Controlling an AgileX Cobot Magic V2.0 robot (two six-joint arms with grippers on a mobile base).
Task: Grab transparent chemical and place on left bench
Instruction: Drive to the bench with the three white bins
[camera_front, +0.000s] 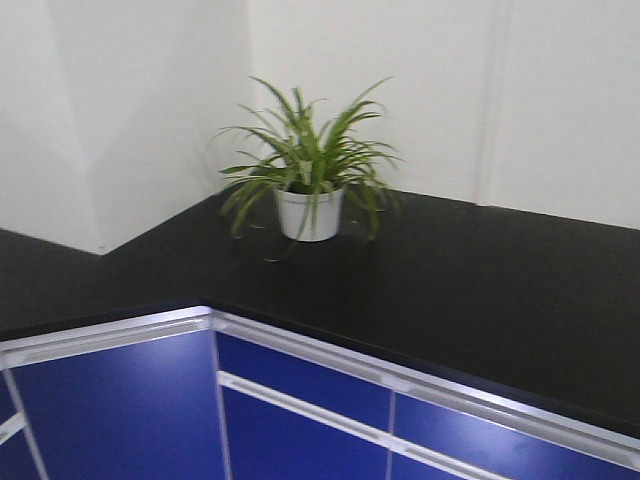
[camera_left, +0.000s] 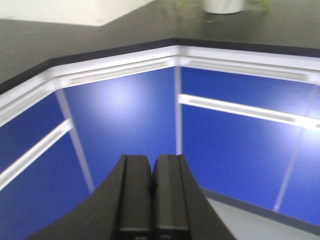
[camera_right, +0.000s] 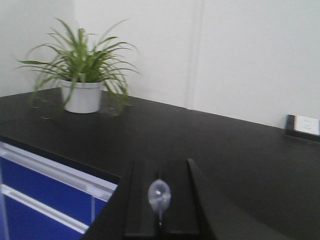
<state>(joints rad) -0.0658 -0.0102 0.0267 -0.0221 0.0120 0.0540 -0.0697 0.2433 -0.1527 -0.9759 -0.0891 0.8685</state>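
My right gripper (camera_right: 159, 165) is shut, hovering over the black benchtop (camera_right: 215, 150) near its front edge. A small clear glassy oval (camera_right: 159, 194) is pinched between its fingers. It looks like part of the transparent chemical's glass, and the rest of it is hidden. My left gripper (camera_left: 151, 159) is shut and empty. It hangs facing the blue cabinet doors (camera_left: 125, 120), higher than the bench edge. The left bench with white bins is out of view. Neither gripper shows in the front view.
A potted green plant in a white pot (camera_front: 309, 212) stands at the bench's inner corner, also in the right wrist view (camera_right: 81, 96). A small black-and-white box sits at the far right. The benchtop (camera_front: 480, 290) bends around the corner above blue cabinets (camera_front: 300, 400).
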